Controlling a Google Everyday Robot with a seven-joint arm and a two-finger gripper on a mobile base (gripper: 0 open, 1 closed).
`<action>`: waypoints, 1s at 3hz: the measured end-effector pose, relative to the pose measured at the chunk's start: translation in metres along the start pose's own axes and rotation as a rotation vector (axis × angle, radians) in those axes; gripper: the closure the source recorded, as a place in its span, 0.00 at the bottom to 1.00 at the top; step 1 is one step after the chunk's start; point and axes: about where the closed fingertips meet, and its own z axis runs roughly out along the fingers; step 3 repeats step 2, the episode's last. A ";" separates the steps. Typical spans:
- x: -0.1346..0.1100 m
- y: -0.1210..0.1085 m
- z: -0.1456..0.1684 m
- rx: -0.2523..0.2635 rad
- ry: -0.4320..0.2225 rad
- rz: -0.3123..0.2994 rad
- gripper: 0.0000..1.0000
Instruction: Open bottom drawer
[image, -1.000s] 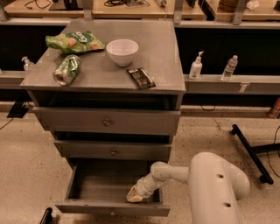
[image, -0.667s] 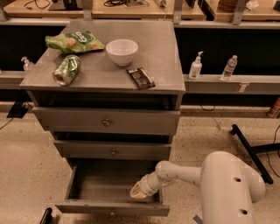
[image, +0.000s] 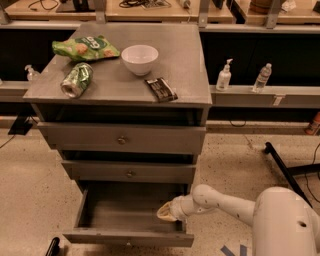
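The bottom drawer (image: 127, 236) of the grey cabinet stands pulled out, and its empty grey interior shows. Its front panel sits near the lower edge of the camera view. My gripper (image: 167, 212), tan at the tip, reaches from the right over the drawer's right side wall into its front right corner. The white arm (image: 225, 204) runs back to the robot body at the lower right. Above it, the middle drawer (image: 130, 172) and the top drawer (image: 121, 139) each sit a little way out.
On the cabinet top (image: 190, 75) lie a green chip bag (image: 85, 48), a green can (image: 76, 80) on its side, a white bowl (image: 139, 58) and a dark snack bar (image: 161, 89). A soap dispenser (image: 224, 76) and water bottle (image: 262, 77) stand on the right ledge. A black stand leg (image: 285, 170) crosses the floor.
The gripper has shifted slightly right and up at the drawer's right side, and the arm's body has drawn back to the right. The drawer stays out about as far.
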 end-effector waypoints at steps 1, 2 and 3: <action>0.004 0.001 -0.004 0.005 0.000 0.004 0.62; 0.003 0.003 0.000 -0.001 0.000 0.003 0.38; 0.003 0.003 0.000 -0.001 0.000 0.003 0.38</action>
